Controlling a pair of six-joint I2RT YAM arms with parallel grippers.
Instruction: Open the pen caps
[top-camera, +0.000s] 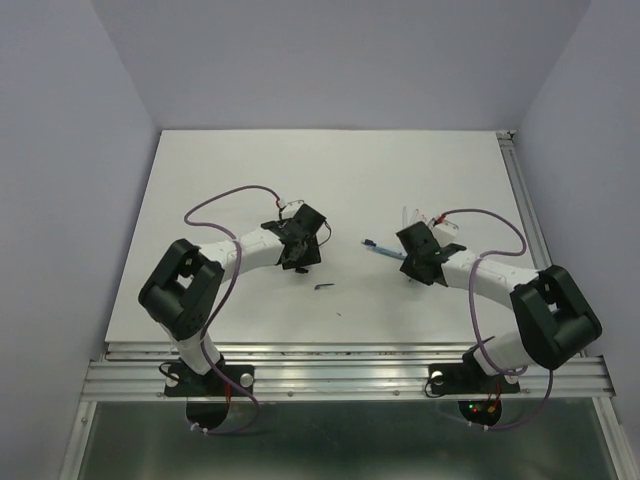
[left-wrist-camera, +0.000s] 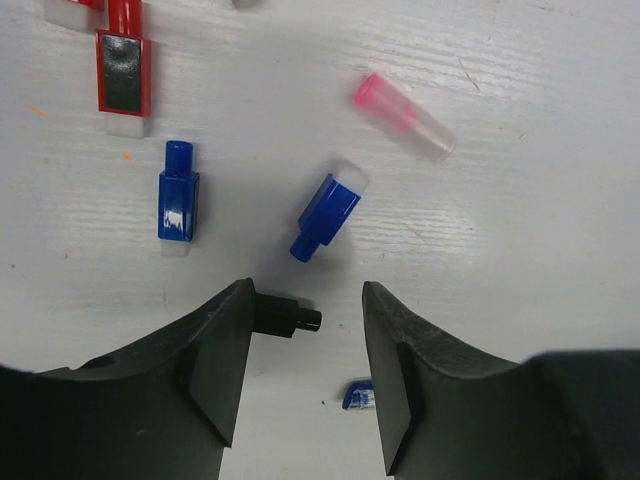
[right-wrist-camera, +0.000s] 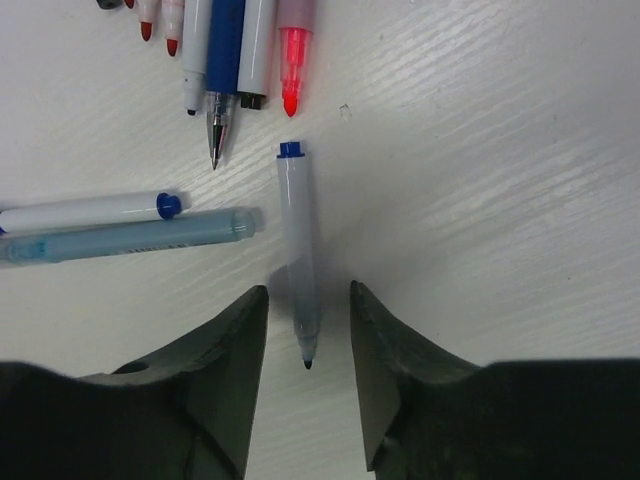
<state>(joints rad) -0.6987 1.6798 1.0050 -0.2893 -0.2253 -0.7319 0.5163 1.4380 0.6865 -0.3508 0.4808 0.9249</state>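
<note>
In the left wrist view my left gripper (left-wrist-camera: 307, 292) is open just above the table. A black cap (left-wrist-camera: 287, 316) lies against the inside of its left finger. Two blue caps (left-wrist-camera: 178, 203) (left-wrist-camera: 327, 214), a red cap (left-wrist-camera: 122, 66) and a pink-ended clear cap (left-wrist-camera: 405, 117) lie loose beyond it. In the right wrist view my right gripper (right-wrist-camera: 308, 294) is open, straddling an uncapped white pen (right-wrist-camera: 297, 230) that lies on the table with its tip towards the camera. Several uncapped pens (right-wrist-camera: 226, 60) lie beyond. Both grippers (top-camera: 298, 240) (top-camera: 420, 254) show mid-table in the top view.
Two more pens (right-wrist-camera: 95, 211) (right-wrist-camera: 135, 238) lie crosswise left of my right gripper. A small blue piece (left-wrist-camera: 358, 395) lies by my left gripper's right finger. A small dark item (top-camera: 325, 286) lies on the white table (top-camera: 330, 180) between the arms.
</note>
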